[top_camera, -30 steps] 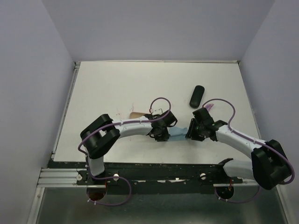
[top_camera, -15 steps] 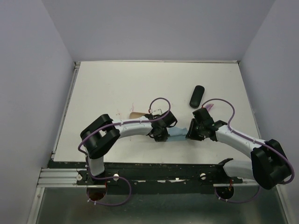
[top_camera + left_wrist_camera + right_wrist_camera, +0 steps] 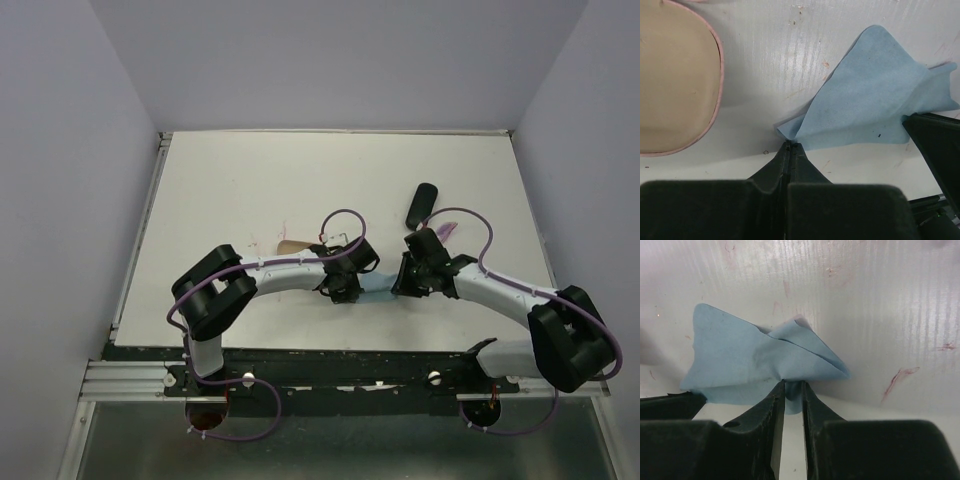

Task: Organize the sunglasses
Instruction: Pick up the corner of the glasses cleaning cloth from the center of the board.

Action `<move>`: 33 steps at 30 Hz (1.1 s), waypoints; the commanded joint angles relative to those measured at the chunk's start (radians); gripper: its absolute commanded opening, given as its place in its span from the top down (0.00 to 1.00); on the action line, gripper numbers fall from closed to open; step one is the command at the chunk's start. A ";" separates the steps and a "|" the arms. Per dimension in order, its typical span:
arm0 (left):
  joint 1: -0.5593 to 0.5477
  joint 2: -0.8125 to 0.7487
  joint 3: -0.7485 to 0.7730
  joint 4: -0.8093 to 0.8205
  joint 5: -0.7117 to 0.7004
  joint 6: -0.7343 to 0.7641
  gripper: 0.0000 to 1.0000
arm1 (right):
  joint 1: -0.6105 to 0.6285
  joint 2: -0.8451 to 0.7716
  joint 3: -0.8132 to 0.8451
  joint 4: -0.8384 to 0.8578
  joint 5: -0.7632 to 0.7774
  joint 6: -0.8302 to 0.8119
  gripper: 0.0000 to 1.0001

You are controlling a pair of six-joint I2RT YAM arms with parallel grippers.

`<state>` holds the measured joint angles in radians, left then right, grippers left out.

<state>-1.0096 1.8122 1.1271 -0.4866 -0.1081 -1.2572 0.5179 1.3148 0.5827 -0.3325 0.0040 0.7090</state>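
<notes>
Even bright light; soft shadows; wrist foregrounds blurred.

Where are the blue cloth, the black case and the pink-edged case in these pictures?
blue cloth (image 3: 875, 95): left wrist view, on the flat middle of the fabric.
black case (image 3: 421, 205): top view, on the middle of its body.
pink-edged case (image 3: 675, 80): left wrist view, on its tan face.
</notes>
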 commanded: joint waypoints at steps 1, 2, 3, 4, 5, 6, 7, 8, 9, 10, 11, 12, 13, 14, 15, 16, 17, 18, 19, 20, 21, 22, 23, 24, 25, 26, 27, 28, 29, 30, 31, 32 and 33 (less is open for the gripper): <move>-0.007 -0.013 -0.015 0.020 -0.001 0.005 1.00 | 0.024 0.046 -0.017 -0.066 0.013 -0.002 0.73; -0.007 -0.014 -0.015 0.022 0.001 0.005 1.00 | 0.030 0.046 -0.014 -0.079 0.020 0.000 0.73; -0.007 -0.016 -0.013 0.022 0.001 0.005 1.00 | 0.033 0.044 -0.011 -0.092 0.036 -0.002 0.73; -0.007 -0.014 -0.013 0.022 0.001 0.005 1.00 | 0.037 0.041 -0.007 -0.109 0.054 0.000 0.73; -0.007 -0.016 -0.015 0.022 -0.001 0.005 1.00 | 0.039 0.037 -0.007 -0.120 0.063 -0.002 0.73; -0.007 -0.017 -0.015 0.020 -0.001 0.005 1.00 | 0.041 0.032 -0.004 -0.135 0.068 -0.002 0.71; -0.006 -0.017 -0.015 0.019 -0.001 0.007 1.00 | 0.042 0.024 -0.004 -0.143 0.065 -0.003 0.70; -0.007 -0.019 -0.016 0.017 -0.002 0.005 1.00 | 0.044 0.020 -0.001 -0.152 0.059 -0.008 0.69; -0.007 -0.019 -0.016 0.019 -0.002 0.002 1.00 | 0.045 0.015 -0.003 -0.158 0.054 -0.008 0.67; -0.007 -0.017 -0.018 0.019 -0.001 0.001 1.00 | 0.048 0.014 -0.003 -0.164 0.054 -0.006 0.67; -0.007 -0.017 -0.018 0.019 -0.001 0.001 1.00 | 0.048 0.011 -0.003 -0.169 0.051 -0.006 0.67; -0.007 -0.017 -0.020 0.019 -0.001 0.002 1.00 | 0.050 0.011 -0.003 -0.175 0.054 -0.006 0.67; -0.009 -0.017 -0.021 0.020 -0.002 0.001 1.00 | 0.051 0.011 -0.004 -0.178 0.062 -0.005 0.67; -0.009 -0.017 -0.023 0.025 -0.002 -0.001 1.00 | 0.051 0.014 -0.007 -0.172 0.068 -0.005 0.67; -0.009 -0.014 -0.024 0.023 -0.002 0.001 1.00 | 0.050 0.015 -0.007 -0.163 0.070 -0.003 0.68; -0.007 -0.014 -0.024 0.022 -0.002 -0.001 1.00 | 0.051 0.023 -0.007 -0.162 0.068 -0.002 0.70; -0.007 -0.016 -0.024 0.020 -0.001 -0.001 1.00 | 0.053 0.027 -0.009 -0.146 0.065 0.000 0.76; -0.007 -0.016 -0.024 0.019 0.001 0.001 1.00 | 0.053 0.026 -0.007 -0.139 0.059 0.000 0.83; -0.009 -0.024 -0.024 0.022 0.002 0.005 1.00 | 0.053 0.023 -0.007 -0.132 0.045 0.001 0.88; -0.009 -0.031 -0.027 0.028 0.002 0.010 1.00 | 0.054 0.014 -0.003 -0.125 0.036 -0.002 0.94; -0.011 -0.042 -0.033 0.042 -0.001 0.019 1.00 | 0.054 -0.003 0.003 -0.125 0.034 -0.003 0.99; -0.015 -0.060 -0.044 0.064 -0.011 0.037 1.00 | 0.054 -0.017 0.015 -0.129 0.030 -0.012 0.99; -0.023 -0.083 -0.061 0.091 -0.025 0.044 1.00 | 0.054 -0.034 0.031 -0.147 0.031 -0.020 0.99; -0.030 -0.106 -0.070 0.104 -0.044 0.059 1.00 | 0.053 -0.049 0.055 -0.177 0.030 -0.032 0.99; -0.037 -0.132 -0.073 0.109 -0.060 0.073 1.00 | 0.054 -0.063 0.077 -0.200 0.025 -0.043 0.99; -0.044 -0.160 -0.073 0.108 -0.077 0.084 1.00 | 0.054 -0.080 0.100 -0.223 0.022 -0.054 0.99; -0.047 -0.181 -0.073 0.109 -0.084 0.096 1.00 | 0.054 -0.094 0.121 -0.244 0.016 -0.072 0.99; -0.047 -0.204 -0.075 0.118 -0.081 0.117 1.00 | 0.056 -0.106 0.146 -0.272 0.004 -0.103 0.99; -0.049 -0.223 -0.075 0.123 -0.079 0.127 1.00 | 0.054 -0.114 0.170 -0.301 0.002 -0.123 0.99; -0.049 -0.244 -0.072 0.129 -0.076 0.136 1.00 | 0.054 -0.123 0.199 -0.331 0.004 -0.131 0.99; -0.049 -0.264 -0.070 0.135 -0.070 0.146 1.00 | 0.054 -0.130 0.227 -0.351 0.004 -0.144 0.99; -0.047 -0.281 -0.069 0.135 -0.067 0.151 1.00 | 0.054 -0.137 0.245 -0.371 0.004 -0.148 0.99; -0.047 -0.298 -0.064 0.135 -0.068 0.159 1.00 | 0.054 -0.143 0.265 -0.385 0.004 -0.158 0.99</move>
<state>-1.0561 1.6009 1.0496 -0.3904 -0.1455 -1.1614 0.5640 1.2114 0.7605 -0.5938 0.0216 0.6220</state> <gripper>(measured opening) 0.017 0.013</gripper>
